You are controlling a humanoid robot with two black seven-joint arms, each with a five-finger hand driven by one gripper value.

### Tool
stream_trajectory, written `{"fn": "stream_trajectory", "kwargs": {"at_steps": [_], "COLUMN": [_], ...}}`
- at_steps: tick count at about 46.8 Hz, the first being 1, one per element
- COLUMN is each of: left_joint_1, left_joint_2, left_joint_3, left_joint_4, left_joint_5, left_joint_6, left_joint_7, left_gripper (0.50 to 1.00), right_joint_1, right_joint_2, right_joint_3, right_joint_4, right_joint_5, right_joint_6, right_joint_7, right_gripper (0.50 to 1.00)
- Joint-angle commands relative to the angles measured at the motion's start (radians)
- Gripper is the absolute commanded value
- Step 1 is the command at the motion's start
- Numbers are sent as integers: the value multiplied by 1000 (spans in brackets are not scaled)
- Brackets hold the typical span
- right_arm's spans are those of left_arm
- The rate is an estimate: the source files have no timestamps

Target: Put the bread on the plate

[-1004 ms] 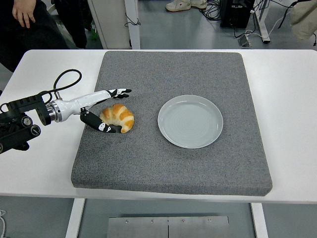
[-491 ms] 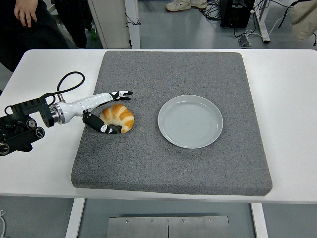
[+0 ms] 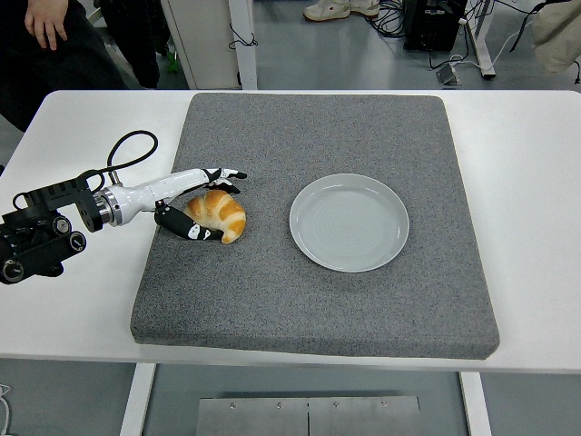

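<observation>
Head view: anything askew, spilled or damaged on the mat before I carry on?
Nothing stands out. The bread lies whole on the grey mat, with the left hand around it, fingers on its far and near sides. The plate sits flat and bare to its right, apart from it. No crumbs or spills show.

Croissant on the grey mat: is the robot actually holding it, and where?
Not clearly: the left robot hand brackets the croissant's left end, fingers behind, thumb in front. It lies on the mat.
</observation>
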Motion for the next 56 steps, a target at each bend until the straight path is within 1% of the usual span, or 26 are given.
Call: {"fn": "stream_trajectory", "kwargs": {"at_steps": [1, 6, 9, 12, 14, 23, 30, 36, 43, 49, 56], "left_joint_1": [-1, -1, 1, -1, -2, -40, -73, -102, -169, -237, -320], "left_joint_2": [-1, -1, -1, -1, -1, 1, 2, 2, 4, 7, 16], "left_joint_3": [0, 0, 0, 0, 0, -2, -2, -3, -2, -2, 0], "left_joint_4": [3, 5, 5, 5, 5, 25, 31, 52, 92, 153, 166], "left_joint_5": [1, 1, 1, 1, 1, -1, -3, -9, -15, -15, -15], "left_joint_6": [0, 0, 0, 0, 0, 8, 8, 8, 11, 18, 18], "left_joint_7": [0, 0, 0, 0, 0, -1, -18, -20, -14, -15, -20], "left_gripper": [702, 624, 566, 536, 500, 500, 500, 500, 500, 500, 500], "right_joint_1": [-1, -3, -3, -3, -3, -3, -3, -3, -3, -3, -1], "right_joint_2": [0, 0, 0, 0, 0, 0, 0, 0, 0, 0, 0], "right_joint_3": [0, 0, 0, 0, 0, 0, 0, 0, 0, 0, 0], "right_joint_4": [-1, -1, -1, -1, -1, -1, -1, -1, -1, -1, -1], "right_joint_5": [0, 0, 0, 0, 0, 0, 0, 0, 0, 0, 0], "right_joint_6": [0, -1, 0, -1, -1, -1, -1, -1, -1, 0, 0], "right_joint_7": [0, 0, 0, 0, 0, 0, 0, 0, 0, 0, 0], "right_gripper": [1000, 1000, 1000, 1000, 1000, 1000, 1000, 1000, 1000, 1000, 1000]}}
